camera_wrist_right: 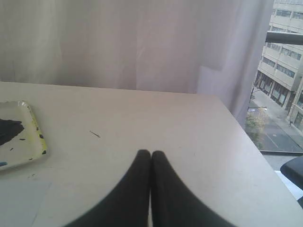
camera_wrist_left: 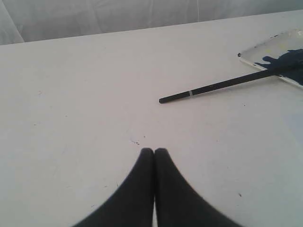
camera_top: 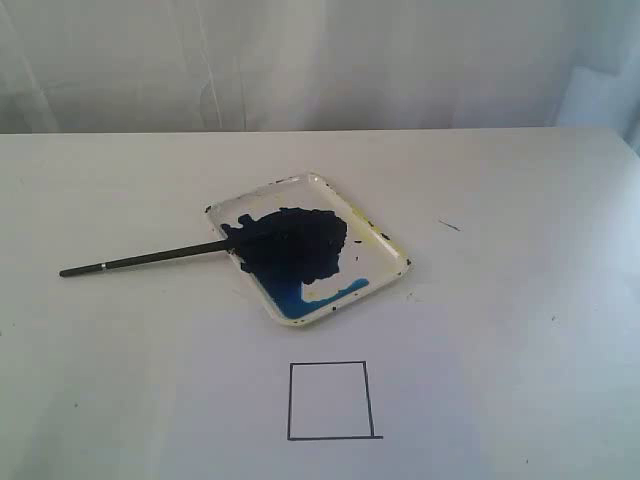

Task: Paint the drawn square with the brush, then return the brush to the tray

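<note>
From my station I judged the job had not yet begun: the drawn square (camera_top: 329,400), low in the centre of the exterior frame, was clean white inside its pen lines. The brush (camera_top: 150,258) lay left of centre, its long axis running almost level across the frame and rising slightly to the right. The free handle end pointed left over the bare table (camera_top: 520,330), and the bristle end was lost in the dark blue paint blotch (camera_top: 295,245) on the tray (camera_top: 385,262) at mid-frame. The left gripper (camera_wrist_left: 154,150) had its fingers pressed together on nothing, and the right gripper (camera_wrist_right: 150,152) was the same. The brush sat nearer the left arm, so I reckoned its fingers had to part and straddle the handle crosswise near the pale band (camera_top: 104,266).
</note>
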`<state>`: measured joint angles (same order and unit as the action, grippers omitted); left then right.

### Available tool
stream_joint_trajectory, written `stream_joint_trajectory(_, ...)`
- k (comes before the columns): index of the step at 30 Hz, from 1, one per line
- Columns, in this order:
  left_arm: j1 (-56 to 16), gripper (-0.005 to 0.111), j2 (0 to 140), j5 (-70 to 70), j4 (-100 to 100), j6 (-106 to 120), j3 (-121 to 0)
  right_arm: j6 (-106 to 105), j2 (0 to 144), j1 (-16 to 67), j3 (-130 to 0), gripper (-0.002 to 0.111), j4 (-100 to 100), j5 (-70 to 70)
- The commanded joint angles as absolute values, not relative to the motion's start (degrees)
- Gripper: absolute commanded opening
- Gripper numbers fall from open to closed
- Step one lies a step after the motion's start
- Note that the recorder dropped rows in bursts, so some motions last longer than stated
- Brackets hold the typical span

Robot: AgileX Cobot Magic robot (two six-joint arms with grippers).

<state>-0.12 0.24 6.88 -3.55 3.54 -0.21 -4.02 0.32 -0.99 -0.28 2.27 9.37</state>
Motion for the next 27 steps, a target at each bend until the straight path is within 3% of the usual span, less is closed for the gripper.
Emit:
stream_joint_trajectory(1, -0.10, 0.000, 0.00, 7.06, -4.05, 3.48, 0.00, -4.10, 0.00, -1.20, 0.00, 0.000, 2.11, 9.34)
stream_joint_trajectory(18, -0.10, 0.000, 0.00, 4.24, -4.05, 2.20, 0.00, -4.12, 0.00, -1.20, 0.00, 0.000, 2.11, 8.65)
stream_joint_trajectory(27, -0.10, 0.000, 0.00, -5.54, -4.47, -11.89, -2.12, -2.55, 0.00, -1.20, 0.00, 0.000, 2.11, -4.00)
